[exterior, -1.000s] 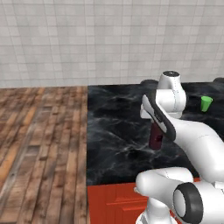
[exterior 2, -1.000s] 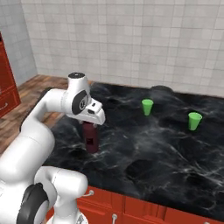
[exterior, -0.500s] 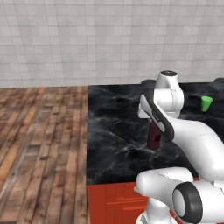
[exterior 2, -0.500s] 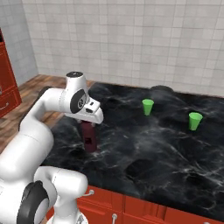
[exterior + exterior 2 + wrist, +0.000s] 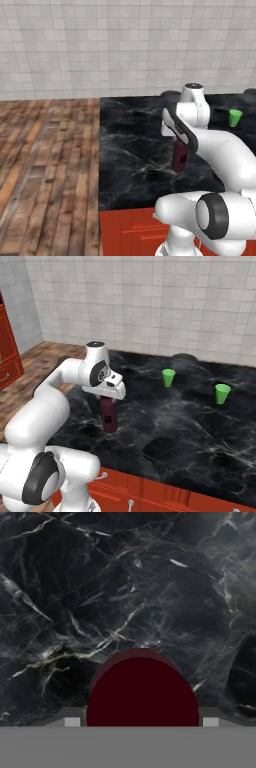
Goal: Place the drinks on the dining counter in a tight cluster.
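Gripper (image 5: 108,402) jaws stand closed around the top of the stout dark-red bottle (image 5: 109,415), which is upright with its long axis vertical and its cap end pointing up into the hand. In the right base view the bottle hangs straight below the white hand, its base at or just above the black marble-veined dining counter (image 5: 180,426); whether it touches the slab I cannot tell. It sits over the near left part of the counter, not far from the front edge above the red drawers with silver handles (image 5: 150,496).

From the left base view the same dark-red bottle (image 5: 179,158) shows partly behind the white forearm, again vertical, over the black slab (image 5: 130,150).

The hand view looks straight down the bottle's axis: its round dark-red top (image 5: 142,694) shows as a disc between the finger tips, with veined black marble (image 5: 125,587) all round.

Two small bright-green cups (image 5: 168,377) (image 5: 222,393) stand upright farther back on the counter, well apart from the bottle.
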You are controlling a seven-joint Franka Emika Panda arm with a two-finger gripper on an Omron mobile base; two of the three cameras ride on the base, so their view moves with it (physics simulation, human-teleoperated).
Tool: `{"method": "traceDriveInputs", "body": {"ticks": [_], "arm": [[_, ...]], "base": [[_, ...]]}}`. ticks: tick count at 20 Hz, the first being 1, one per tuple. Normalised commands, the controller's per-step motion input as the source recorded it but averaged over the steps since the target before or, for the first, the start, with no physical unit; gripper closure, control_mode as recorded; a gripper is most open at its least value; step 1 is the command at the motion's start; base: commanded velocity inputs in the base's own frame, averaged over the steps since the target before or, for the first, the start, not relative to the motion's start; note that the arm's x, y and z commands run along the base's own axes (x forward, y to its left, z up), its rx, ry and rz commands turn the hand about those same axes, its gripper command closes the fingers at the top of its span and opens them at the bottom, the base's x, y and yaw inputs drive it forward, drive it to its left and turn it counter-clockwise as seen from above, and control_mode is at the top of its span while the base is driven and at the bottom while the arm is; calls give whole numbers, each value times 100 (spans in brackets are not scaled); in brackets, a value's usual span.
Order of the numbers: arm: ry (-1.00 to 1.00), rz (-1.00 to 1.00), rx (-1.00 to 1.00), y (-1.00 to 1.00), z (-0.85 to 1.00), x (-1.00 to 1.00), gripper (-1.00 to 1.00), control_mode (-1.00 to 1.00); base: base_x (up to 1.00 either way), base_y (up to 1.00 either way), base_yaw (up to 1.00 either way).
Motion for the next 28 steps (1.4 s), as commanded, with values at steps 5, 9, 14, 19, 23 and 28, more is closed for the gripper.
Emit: {"method": "traceDriveInputs", "body": {"ticks": [5,9,14,19,23,28], "arm": [[-10,0,0,-21,-16,15,100,-100],[-12,0,0,0,-17,1,100,-100],[-1,0,0,0,-21,9,100,-100],[0,0,0,0,-23,6,100,-100],[-2,0,0,0,-24,1,100,-100],[-3,0,0,0,-28,-3,100,-100]], "base": [[0,0,0],[0,0,0],[0,0,0],[0,0,0],[0,0,0],[0,0,0]]}}
